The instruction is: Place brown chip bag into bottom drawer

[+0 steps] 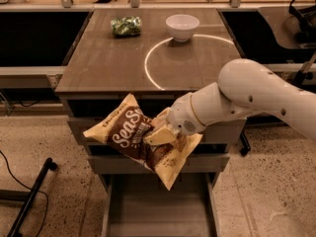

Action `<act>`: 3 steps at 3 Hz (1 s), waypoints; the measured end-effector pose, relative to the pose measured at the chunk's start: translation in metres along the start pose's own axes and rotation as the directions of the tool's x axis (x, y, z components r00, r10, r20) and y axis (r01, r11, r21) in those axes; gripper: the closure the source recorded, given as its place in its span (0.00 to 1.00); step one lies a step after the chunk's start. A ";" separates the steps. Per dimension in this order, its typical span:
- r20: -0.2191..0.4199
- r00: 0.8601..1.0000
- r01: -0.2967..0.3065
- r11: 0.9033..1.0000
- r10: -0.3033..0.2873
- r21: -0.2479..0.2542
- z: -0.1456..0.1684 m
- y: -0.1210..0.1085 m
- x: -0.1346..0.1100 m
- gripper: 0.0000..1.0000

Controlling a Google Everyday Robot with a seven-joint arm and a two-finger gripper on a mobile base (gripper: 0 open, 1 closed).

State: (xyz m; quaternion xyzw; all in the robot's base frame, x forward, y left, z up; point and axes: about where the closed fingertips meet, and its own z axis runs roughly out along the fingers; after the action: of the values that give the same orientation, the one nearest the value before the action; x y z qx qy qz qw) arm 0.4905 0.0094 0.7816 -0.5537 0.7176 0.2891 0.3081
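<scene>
The brown chip bag (pixel 129 133) hangs tilted in front of the cabinet, dark brown centre with white lettering and pale tan ends. My gripper (pixel 159 135) is shut on the bag near its middle and holds it in the air in front of the upper drawer fronts. The bottom drawer (pixel 158 209) is pulled open below the bag, its flat grey inside showing. My white arm comes in from the right.
On the brown cabinet top (pixel 108 63) lie a small green shiny packet (pixel 125 26) and a white bowl (pixel 182 26) at the back. Two shut grey drawers (pixel 224 132) sit above the open one. A black stand leg (pixel 29 199) lies on the floor at left.
</scene>
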 end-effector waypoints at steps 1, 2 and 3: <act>-0.017 0.999 0.051 0.999 -0.051 -0.002 0.006 0.008 0.006 1.00; -0.034 0.994 0.106 0.994 -0.106 -0.006 0.012 0.023 0.017 1.00; -0.051 0.989 0.140 0.990 -0.140 -0.018 0.021 0.037 0.038 1.00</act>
State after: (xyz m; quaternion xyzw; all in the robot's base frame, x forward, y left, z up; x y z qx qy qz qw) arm 0.4498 0.0098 0.7421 -0.6122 0.6826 0.2573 0.3050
